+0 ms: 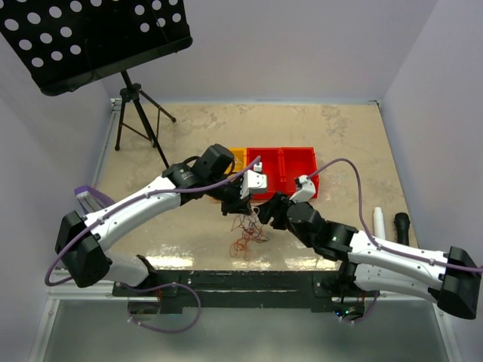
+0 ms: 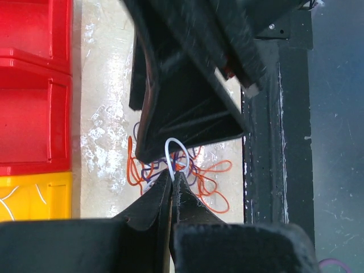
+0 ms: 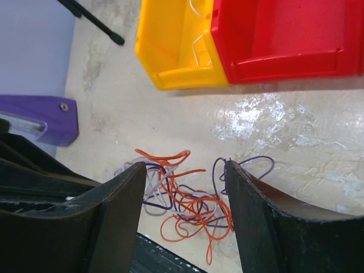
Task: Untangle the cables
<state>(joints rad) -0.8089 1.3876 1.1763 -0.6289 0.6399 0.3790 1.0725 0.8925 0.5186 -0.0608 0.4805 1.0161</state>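
A tangle of thin orange, purple and white cables [image 1: 245, 234] lies on the table near the front edge. It shows in the right wrist view [image 3: 190, 202] and in the left wrist view [image 2: 202, 176]. My left gripper [image 2: 172, 172] is shut on a white cable [image 2: 170, 149] that loops up from the tangle; in the top view it [image 1: 240, 208] hangs just above the pile. My right gripper [image 3: 185, 170] is open and empty, its jaws standing either side of the tangle, above it; in the top view it [image 1: 266, 215] is right of the pile.
A yellow bin [image 1: 237, 156] holding white strands [image 3: 199, 42] and red bins [image 1: 294, 166] stand behind the tangle. A black rail [image 1: 226, 279] runs along the table's front edge. A purple block [image 3: 40, 116] lies at the left. A tripod stand [image 1: 139, 113] is at the back left.
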